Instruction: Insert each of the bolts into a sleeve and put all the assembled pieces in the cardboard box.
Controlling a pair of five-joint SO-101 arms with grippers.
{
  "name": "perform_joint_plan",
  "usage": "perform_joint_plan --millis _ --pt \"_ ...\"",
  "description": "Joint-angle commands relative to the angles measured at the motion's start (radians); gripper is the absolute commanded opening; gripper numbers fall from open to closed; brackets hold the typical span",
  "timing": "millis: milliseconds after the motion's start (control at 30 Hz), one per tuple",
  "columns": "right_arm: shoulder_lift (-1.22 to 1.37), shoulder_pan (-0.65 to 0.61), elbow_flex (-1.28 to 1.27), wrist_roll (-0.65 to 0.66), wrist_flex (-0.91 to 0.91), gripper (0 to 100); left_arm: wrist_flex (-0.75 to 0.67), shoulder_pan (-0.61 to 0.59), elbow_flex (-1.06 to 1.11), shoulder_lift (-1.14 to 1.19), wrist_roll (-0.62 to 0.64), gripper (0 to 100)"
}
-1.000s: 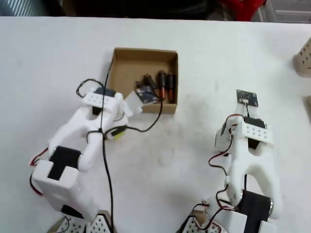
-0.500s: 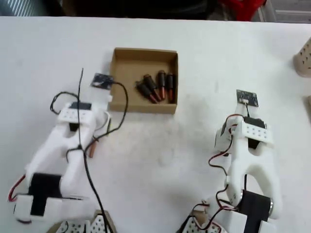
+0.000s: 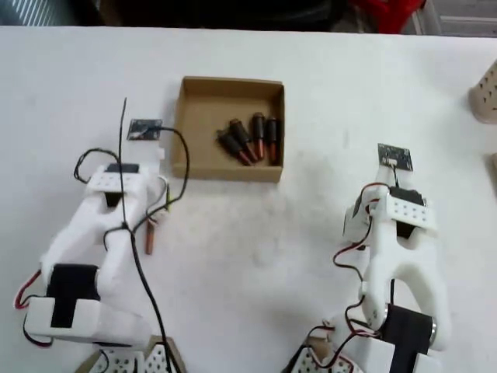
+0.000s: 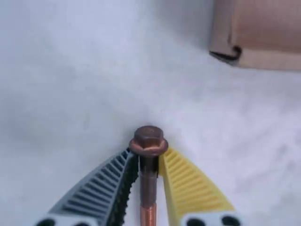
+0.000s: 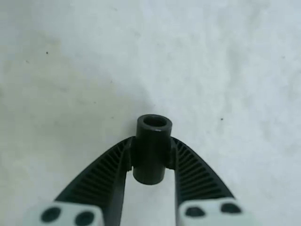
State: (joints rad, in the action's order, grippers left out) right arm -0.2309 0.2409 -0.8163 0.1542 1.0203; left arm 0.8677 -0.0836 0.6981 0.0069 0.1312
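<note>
I am clamping the bolt in my left gripper, head outward. My right gripper is clamping the sleeve, bore outward, well apart.

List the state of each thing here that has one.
Left gripper: shut on bolt.
Bolt: held by its shank, bare, not in a sleeve.
Right gripper: shut on sleeve.
Sleeve: held, bore empty.
Box: open-topped, pieces inside.
Pieces: assembled, lying together in the box.
</note>
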Motion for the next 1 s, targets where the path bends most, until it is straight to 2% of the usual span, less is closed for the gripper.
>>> perform_joint_plan --millis 0,567,667,967 --pt "-0.030 0.001 0.003 0.006 -0.005 1.7 0.018 -0.001 -0.049 0.002 -0.018 7" --pt "-0.030 -0.001 0.003 0.012 -0.010 1.7 0.046 0.001 -0.032 0.002 -0.041 6" --pt "-0.030 -0.001 0.003 0.012 -0.010 1.7 0.044 0.001 -0.032 0.002 -0.041 1" --pt "-0.030 -0.002 0.003 0.008 -0.007 1.7 0.021 -0.005 -0.031 0.001 -0.041 2"
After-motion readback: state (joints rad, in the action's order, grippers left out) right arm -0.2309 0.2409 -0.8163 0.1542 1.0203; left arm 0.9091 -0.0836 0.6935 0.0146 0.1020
